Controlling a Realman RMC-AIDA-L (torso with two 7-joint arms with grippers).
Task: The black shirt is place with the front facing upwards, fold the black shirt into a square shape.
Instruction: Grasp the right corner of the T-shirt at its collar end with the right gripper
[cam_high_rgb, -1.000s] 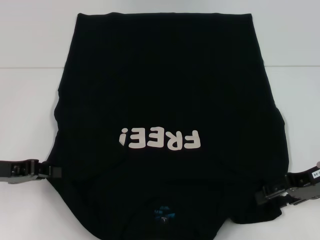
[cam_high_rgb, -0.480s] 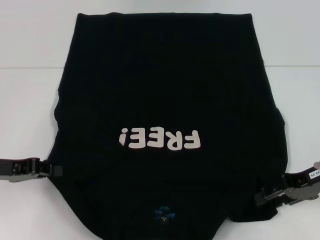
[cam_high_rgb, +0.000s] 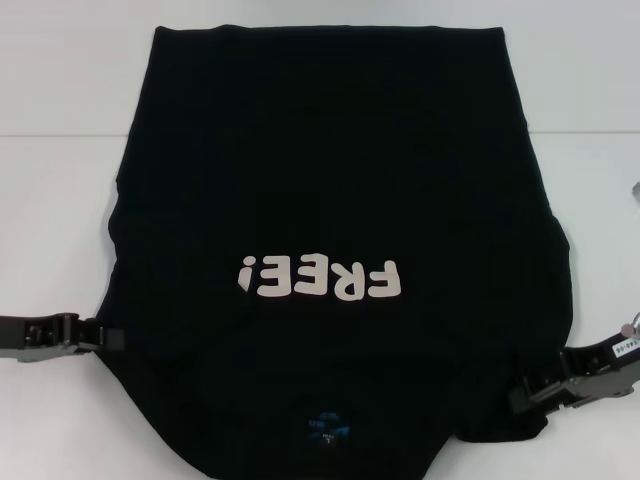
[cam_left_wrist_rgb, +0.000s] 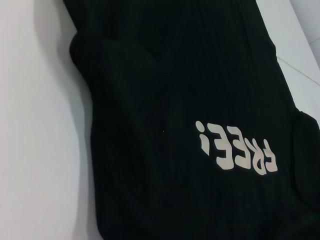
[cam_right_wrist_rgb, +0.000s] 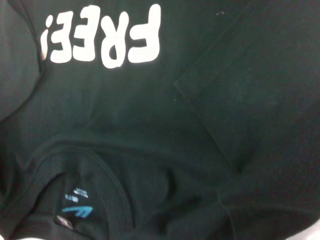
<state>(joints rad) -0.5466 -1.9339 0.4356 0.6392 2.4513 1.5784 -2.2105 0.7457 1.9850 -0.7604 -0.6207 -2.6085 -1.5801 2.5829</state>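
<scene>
The black shirt (cam_high_rgb: 330, 200) lay flat, front up, on the white table (cam_high_rgb: 60, 240), filling the middle of the head view; white "FREE!" lettering (cam_high_rgb: 320, 280) read upside down, blue neck label (cam_high_rgb: 326, 432) at 6 o'clock. Left gripper (cam_high_rgb: 105, 340) met the cloth edge at 8 o'clock, right gripper (cam_high_rgb: 525, 392) at 4 o'clock (left fingers closed; right fingers open or closed: cannot tell).

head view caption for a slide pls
Black shirt lies print-up on white table, left pincer and right pincer at its near corners.
</scene>
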